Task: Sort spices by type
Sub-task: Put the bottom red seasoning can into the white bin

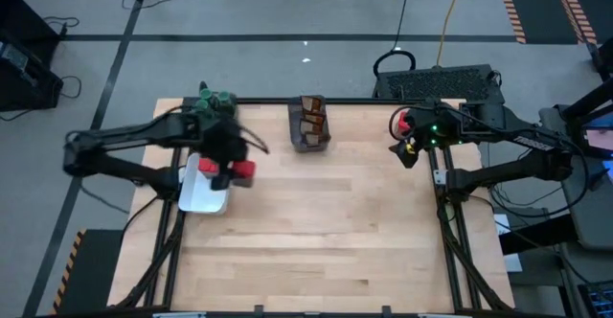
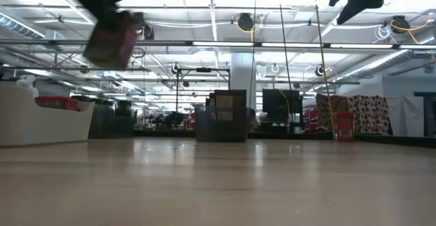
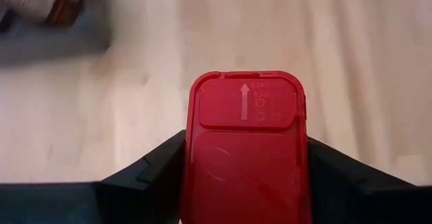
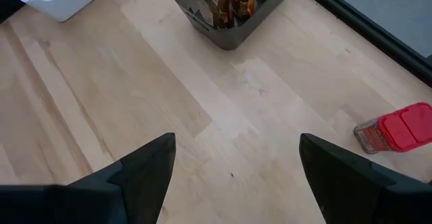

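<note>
My left gripper (image 1: 233,170) hangs high above bare table just right of the white tray (image 1: 203,198) at the table's left, shut on a red blocky container (image 3: 246,116), which shows blurred in the low view (image 2: 109,39). My right gripper (image 4: 236,150) waits open and raised at the table's right side (image 1: 408,150). Another red-lidded container (image 4: 398,129) lies on the table below it. Brown-orange packets (image 1: 310,117) stand in a dark grey bin (image 1: 311,144) at the far middle. Green-lidded jars (image 1: 216,100) sit at the far left corner. My left gripper pinches the red container between its two fingers (image 3: 158,166), one on each long side (image 3: 192,156) at the lid end. The flat red lid faces the wrist camera. The fingers slant downward, and the container is lifted clear, well above the table and tray.
The white tray (image 2: 41,120) holds more red items (image 2: 58,102). Bare wooden table (image 1: 316,232) spreads across the middle and near side. The dark grey bin with packets (image 4: 229,15) stands between the two arms toward the far edge.
</note>
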